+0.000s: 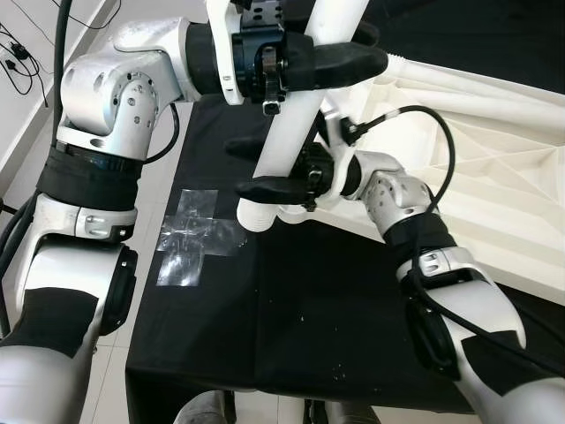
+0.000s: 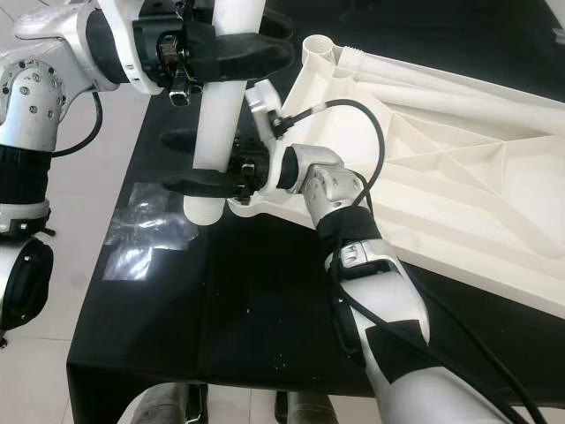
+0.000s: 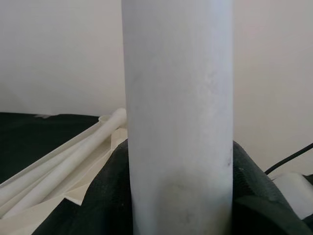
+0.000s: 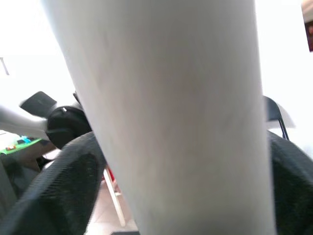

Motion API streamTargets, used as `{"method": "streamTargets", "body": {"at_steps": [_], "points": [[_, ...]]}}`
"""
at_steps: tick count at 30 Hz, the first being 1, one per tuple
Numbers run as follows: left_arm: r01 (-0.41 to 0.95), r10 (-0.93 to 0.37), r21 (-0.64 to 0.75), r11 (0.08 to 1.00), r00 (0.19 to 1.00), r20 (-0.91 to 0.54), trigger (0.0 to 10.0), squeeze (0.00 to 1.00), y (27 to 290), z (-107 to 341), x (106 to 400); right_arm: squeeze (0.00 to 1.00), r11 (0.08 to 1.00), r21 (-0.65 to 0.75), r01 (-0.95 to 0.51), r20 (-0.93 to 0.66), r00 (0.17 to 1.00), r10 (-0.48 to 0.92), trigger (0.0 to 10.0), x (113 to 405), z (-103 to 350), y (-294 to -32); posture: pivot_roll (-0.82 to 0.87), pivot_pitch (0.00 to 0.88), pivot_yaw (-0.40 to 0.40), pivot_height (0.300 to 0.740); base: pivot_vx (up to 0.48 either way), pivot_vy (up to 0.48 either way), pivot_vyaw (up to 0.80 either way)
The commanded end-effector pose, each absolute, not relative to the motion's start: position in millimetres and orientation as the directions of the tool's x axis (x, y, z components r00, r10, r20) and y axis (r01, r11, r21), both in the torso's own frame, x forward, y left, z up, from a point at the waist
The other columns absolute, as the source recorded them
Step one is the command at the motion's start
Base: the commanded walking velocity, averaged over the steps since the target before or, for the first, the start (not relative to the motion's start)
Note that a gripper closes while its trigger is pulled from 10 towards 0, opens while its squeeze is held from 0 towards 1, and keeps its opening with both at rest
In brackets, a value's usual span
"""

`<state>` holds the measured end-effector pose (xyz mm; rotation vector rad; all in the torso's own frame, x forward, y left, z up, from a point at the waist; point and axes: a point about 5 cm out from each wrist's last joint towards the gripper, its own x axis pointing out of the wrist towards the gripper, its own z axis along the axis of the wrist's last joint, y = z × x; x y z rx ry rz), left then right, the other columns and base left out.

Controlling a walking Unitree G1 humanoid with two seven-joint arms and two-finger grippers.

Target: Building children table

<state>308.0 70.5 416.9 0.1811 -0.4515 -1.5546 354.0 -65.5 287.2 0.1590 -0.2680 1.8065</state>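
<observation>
A white tubular table leg (image 1: pixel 287 132) stands tilted over the left corner of the upturned white table top (image 1: pixel 477 124). Its lower end hangs just above the black cloth. My left gripper (image 1: pixel 371 49) is shut on the leg's upper part, reaching in from the left. My right gripper (image 1: pixel 237 168) is shut on the leg near its lower end, one finger in front and one behind. The leg (image 3: pixel 178 122) runs close between black finger pads (image 3: pixel 112 196) in the left wrist view. It (image 4: pixel 171 112) does the same in the right wrist view. An open round socket (image 2: pixel 318 44) shows at the table top's far corner.
A black cloth (image 1: pixel 309 300) covers the work surface. A patch of clear tape (image 1: pixel 190 238) lies on its left edge. Light floor runs along the left, with a cable (image 1: pixel 18 53) at the far left. My feet (image 1: pixel 203 411) stand at the cloth's near edge.
</observation>
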Motion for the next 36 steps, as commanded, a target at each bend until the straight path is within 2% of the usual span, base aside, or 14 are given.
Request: {"method": "streamTargets", "body": {"at_steps": [1,2,3,4,6,7,8,9,13,17,19,26,36], "points": [[0.915,-0.965,0.389,-0.11,-0.192,0.18,0.0,0.0,43.4,416.0,297.5,1.0,-0.334,-0.194,-0.923,0.243,-0.375,0.895,10.0,341.9,303.8,-42.2,0.08,0.24,-0.024,0.74,0.0,0.0,0.0],[0.915,-0.961,0.385,-0.121,-0.205,0.185,0.0,0.0,39.5,416.4,296.9,0.87,-0.335,-0.223,-0.916,0.225,-0.382,0.896,10.0,339.6,305.6,-43.3,0.08,0.235,-0.024,0.74,0.0,0.0,0.0],[0.917,-0.957,0.377,-0.13,-0.216,0.196,0.0,0.0,35.7,417.4,296.6,0.17,-0.338,-0.252,-0.907,0.206,-0.392,0.897,10.0,336.7,307.3,-43.8,0.08,0.231,-0.025,0.74,0.0,0.0,0.0],[0.919,-0.953,0.37,-0.136,-0.224,0.205,0.0,0.0,32.3,418.3,297.0,0.0,-0.346,-0.273,-0.898,0.188,-0.402,0.896,10.0,333.8,308.2,-43.6,0.08,0.227,-0.024,0.74,0.0,0.0,0.0],[0.921,-0.95,0.365,-0.14,-0.228,0.211,0.0,0.0,30.3,418.9,297.3,0.0,-0.351,-0.283,-0.893,0.177,-0.408,0.895,10.0,332.0,308.5,-43.3,0.08,0.227,-0.024,0.74,0.0,0.0,0.0],[0.924,-0.947,0.353,-0.143,-0.232,0.223,0.0,0.0,26.5,420.4,298.2,0.0,-0.366,-0.297,-0.882,0.161,-0.424,0.891,8.5,328.2,309.3,-42.8,0.08,0.22,-0.024,0.74,0.0,0.0,0.0],[0.925,-0.945,0.35,-0.146,-0.235,0.227,0.0,0.0,20.8,422.1,299.4,0.0,-0.382,-0.319,-0.868,0.14,-0.441,0.886,3.4,323.5,310.5,-41.8,0.08,0.217,-0.021,0.74,0.0,0.0,0.0],[0.927,-0.945,0.347,-0.146,-0.235,0.229,0.0,0.0,15.4,423.0,300.5,0.0,-0.393,-0.338,-0.855,0.124,-0.454,0.882,0.0,319.9,311.6,-40.9,0.08,0.215,-0.021,0.74,0.0,0.0,0.0],[0.927,-0.944,0.344,-0.147,-0.235,0.23,0.0,0.0,10.9,423.5,301.4,0.0,-0.404,-0.346,-0.847,0.113,-0.465,0.878,0.0,317.0,312.5,-40.2,0.08,0.212,-0.018,0.74,0.0,0.0,0.0],[0.925,-0.946,0.341,-0.164,-0.246,0.212,0.0,0.0,-12.3,422.2,300.6,0.0,-0.439,-0.345,-0.829,0.067,-0.489,0.87,0.0,309.9,311.7,-39.7,0.08,0.205,-0.011,0.74,0.0,0.0,0.0],[0.925,-0.946,0.341,-0.164,-0.246,0.212,0.0,0.0,-12.3,422.2,300.6,0.0,-0.439,-0.345,-0.829,0.067,-0.489,0.87,0.0,309.9,311.7,-39.7,0.08,0.205,-0.011,0.74,0.0,0.0,0.0],[0.914,-0.946,0.35,-0.207,-0.279,0.168,0.0,0.0,-38.6,416.4,291.2,0.0,-0.482,-0.314,-0.818,-0.006,-0.506,0.862,0.0,303.6,300.0,-37.1,0.08,0.199,-0.009,0.74,0.0,0.0,0.0],[0.905,-0.945,0.363,-0.223,-0.293,0.148,0.0,0.0,-27.7,416.0,295.3,0.0,-0.457,-0.303,-0.836,-0.025,-0.472,0.881,0.0,306.7,290.9,-34.1,0.08,0.194,-0.005,0.74,0.0,0.0,0.0]]}}
